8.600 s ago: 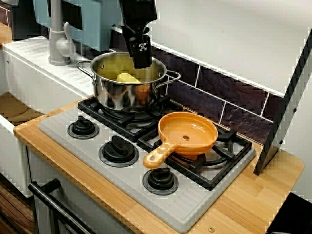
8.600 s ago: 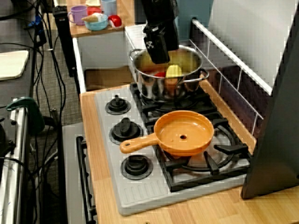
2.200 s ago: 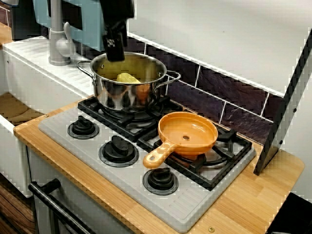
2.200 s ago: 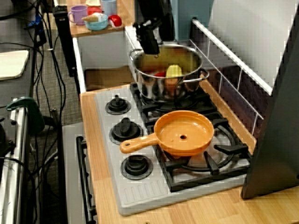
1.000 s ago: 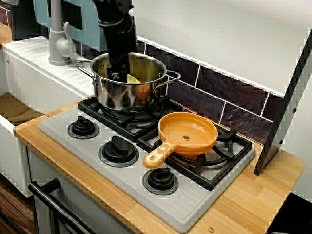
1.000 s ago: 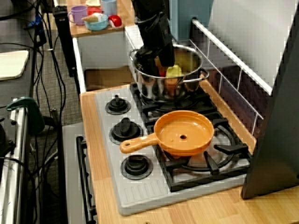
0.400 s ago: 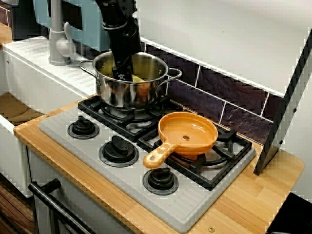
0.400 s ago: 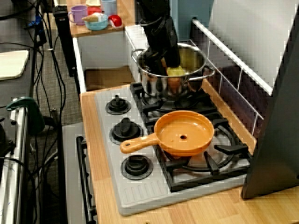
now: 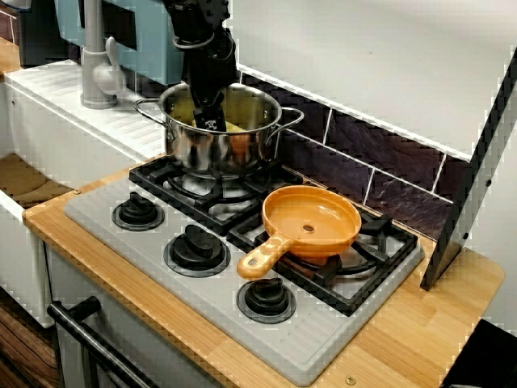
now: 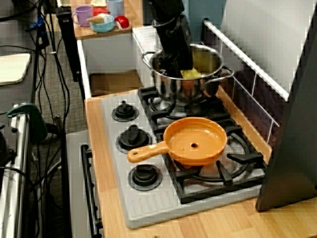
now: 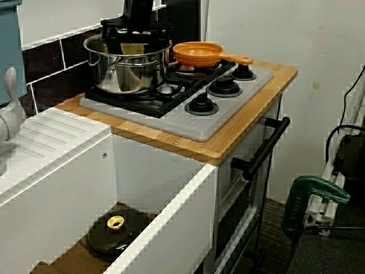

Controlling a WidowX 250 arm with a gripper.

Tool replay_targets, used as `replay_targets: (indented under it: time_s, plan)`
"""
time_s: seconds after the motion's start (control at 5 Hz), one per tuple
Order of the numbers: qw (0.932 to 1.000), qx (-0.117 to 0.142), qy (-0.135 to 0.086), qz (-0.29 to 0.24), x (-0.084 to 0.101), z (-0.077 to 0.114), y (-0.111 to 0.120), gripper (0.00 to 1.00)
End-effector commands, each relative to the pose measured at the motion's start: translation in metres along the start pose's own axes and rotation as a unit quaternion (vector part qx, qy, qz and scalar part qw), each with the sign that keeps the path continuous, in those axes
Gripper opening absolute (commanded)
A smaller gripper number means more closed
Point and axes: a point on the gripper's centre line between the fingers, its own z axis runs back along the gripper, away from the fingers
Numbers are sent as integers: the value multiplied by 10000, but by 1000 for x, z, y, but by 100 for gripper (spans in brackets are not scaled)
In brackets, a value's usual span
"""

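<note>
A steel pot (image 9: 234, 149) with two handles is over the left burner of the toy stove (image 9: 105, 218). My gripper (image 9: 212, 121) reaches down from above, one finger inside the pot's near wall, open at its rim. Yellow food (image 9: 236, 127) lies in the pot beside the fingers. The high side view shows the pot (image 10: 193, 89), the gripper (image 10: 166, 69) and the yellow piece (image 10: 190, 74). From the sink side, the pot (image 11: 125, 71) looks slightly tilted under the gripper (image 11: 137, 35).
An orange pan (image 9: 311, 220) rests on the right burner, its handle pointing at the front knobs (image 9: 196, 246). A faucet (image 9: 97, 69) and sink stand left of the stove. A dark panel (image 9: 477, 162) leans at the right. Cups (image 10: 101, 20) sit on a far shelf.
The gripper dropped from above the pot's left side onto its near rim and stayed open. Gripper and pot have since shifted right, toward the wall.
</note>
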Motion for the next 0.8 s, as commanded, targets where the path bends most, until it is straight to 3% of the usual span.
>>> replay_targets:
  time_s: [0.0,0.6]
  plan:
    - [9984,-207,482,-199,-4,7,7,100]
    - [9961,-586,575,-324,-4,58,15,100]
